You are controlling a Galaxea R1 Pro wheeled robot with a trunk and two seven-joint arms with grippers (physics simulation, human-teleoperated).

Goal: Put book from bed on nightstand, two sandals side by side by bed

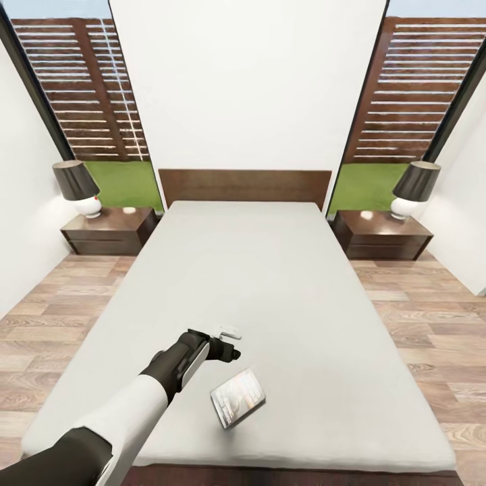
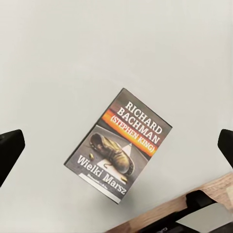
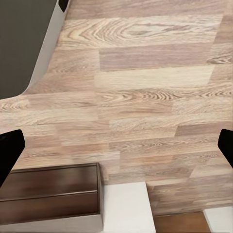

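Head view: my left gripper (image 1: 228, 349) hovers above bed (image 1: 270, 283), jaws spread, book (image 1: 237, 397) lying flat just beside; right wrist view: jaws spread over floor (image 3: 145, 97).

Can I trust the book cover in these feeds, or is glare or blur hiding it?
Head view: the book shows a pale sheen, lettering unreadable. Left wrist view: book sharp, title legible, no glare, mattress evenly lit. Right wrist view: crisp floor grain.
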